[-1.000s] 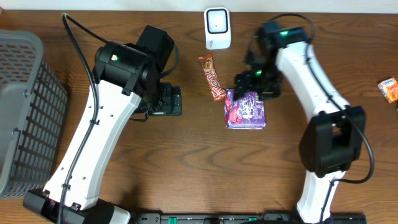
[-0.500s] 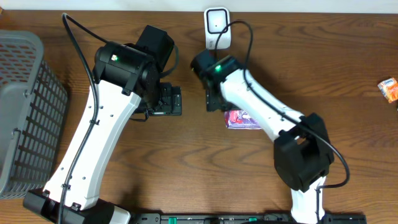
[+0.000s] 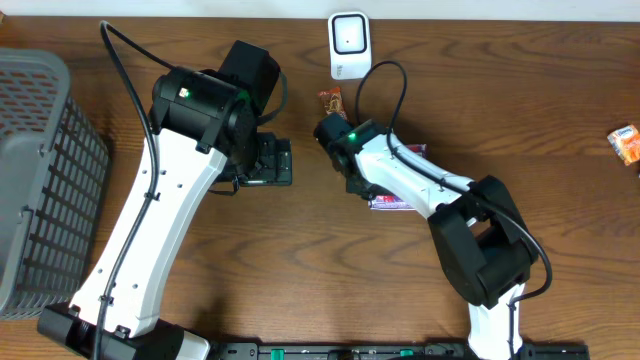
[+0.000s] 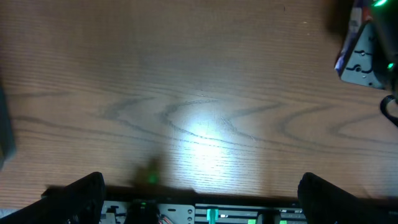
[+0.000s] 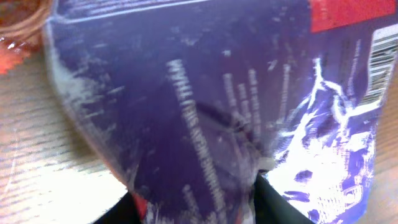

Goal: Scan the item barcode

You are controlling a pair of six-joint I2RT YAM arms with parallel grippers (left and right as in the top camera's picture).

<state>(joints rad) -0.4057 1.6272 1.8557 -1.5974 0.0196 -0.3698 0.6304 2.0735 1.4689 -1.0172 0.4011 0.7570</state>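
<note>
A purple snack packet (image 5: pixel 205 93) fills the right wrist view, with a barcode (image 5: pixel 382 65) at its right edge. My right gripper (image 5: pixel 196 208) is shut on the packet's lower edge, a dark finger (image 5: pixel 283 205) on either side. From overhead, the right gripper (image 3: pixel 362 180) sits at the packet's left end, and only a strip of the packet (image 3: pixel 398 203) shows. The white scanner (image 3: pixel 349 45) stands at the back centre. My left gripper (image 3: pixel 270 160) is open over bare wood, its fingertips (image 4: pixel 78 196) far apart with nothing between them.
A red candy bar (image 3: pixel 330 99) lies between the scanner and the right wrist. An orange item (image 3: pixel 625 143) sits at the far right edge. A grey mesh basket (image 3: pixel 40 180) takes up the left side.
My right arm swung left from behind the purple packet to its left end, and its jaws closed on the packet. The left arm stayed still.
</note>
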